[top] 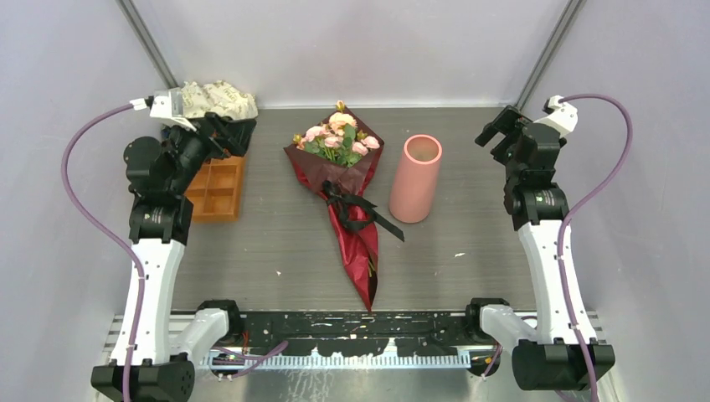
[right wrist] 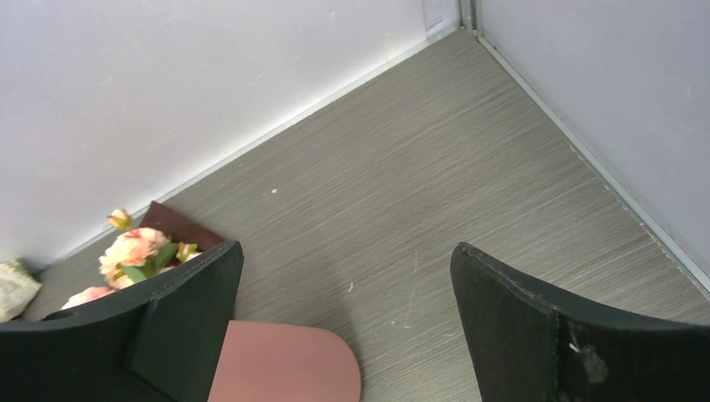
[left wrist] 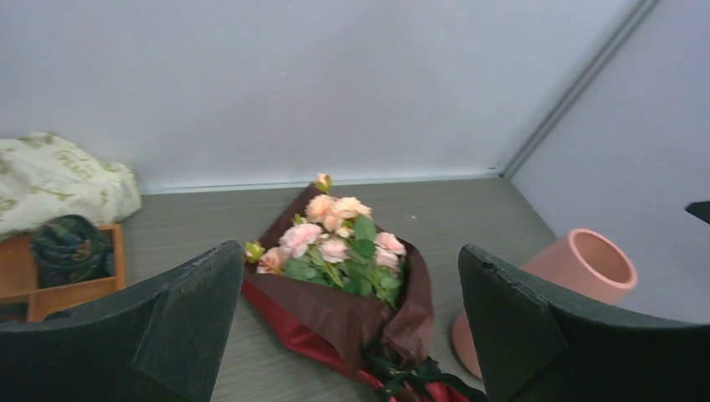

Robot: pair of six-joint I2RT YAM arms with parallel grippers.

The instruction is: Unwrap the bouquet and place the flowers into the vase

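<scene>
Bouquet [top: 347, 197] of pink and peach roses, one, lies wrapped in maroon paper at the middle of the grey bench [top: 469, 251]. Its blooms point toward the back wall, and one black ribbon [top: 352, 205] is tied round it. One salmon-pink vase [top: 415, 178] stands upright just right of it. One orange tray [top: 219, 191] sits at the far left, with one cream cloth bundle [top: 218, 99] behind it. The left fingers [left wrist: 192, 318] and right fingers [right wrist: 511, 318] are spread wide, holding nothing.

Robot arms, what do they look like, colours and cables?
Both arms match: the left arm and right arm have white lower links, black joints and bases, and a purple cable running outside each. The fingers are matte black, broad wedges.
</scene>
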